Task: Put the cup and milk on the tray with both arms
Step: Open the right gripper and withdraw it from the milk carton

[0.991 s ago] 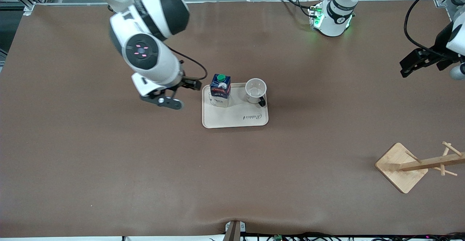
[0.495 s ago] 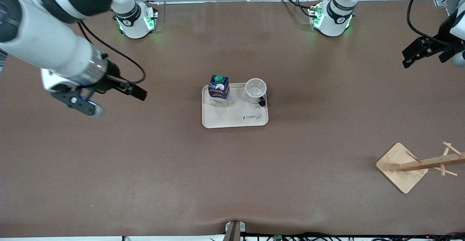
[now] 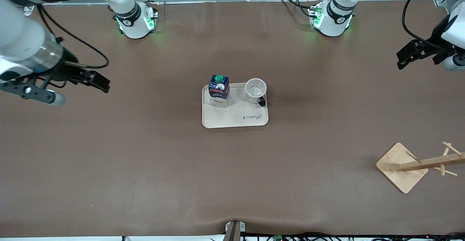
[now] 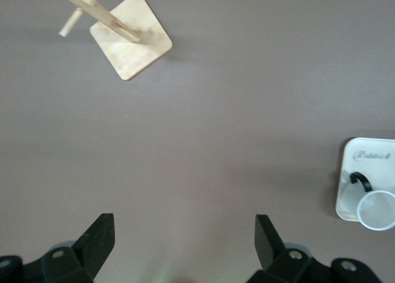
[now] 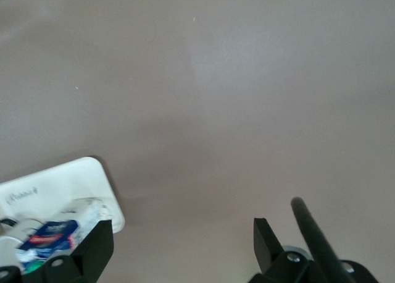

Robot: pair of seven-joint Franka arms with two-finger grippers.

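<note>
Since the earlier frames, our right pincer (image 3: 91, 79) has swung away from the tray and now hangs over bare bench (image 3: 145, 168) toward the right arm's end; nothing on the tray has shifted. Its fingers (image 5: 92, 249) stand apart and hold nothing. Our left pincer (image 3: 408, 55) hangs over the left arm's end of the bench, fingers (image 4: 99, 240) likewise apart and empty.

The small dark-blue milk carton with green cap (image 3: 219, 90) stands upright on the flat cream rectangular tray (image 3: 236, 119), on the part farther from the front camera. The small white mug with black loop handle (image 3: 255, 90) stands beside it, toward the left arm's end. We judge the placement complete.

Remaining risk: both items sit close to the tray's rim, so any nudge of the tray could tip the tall carton. The wooden peg stand (image 3: 403, 166) lies well apart.
</note>
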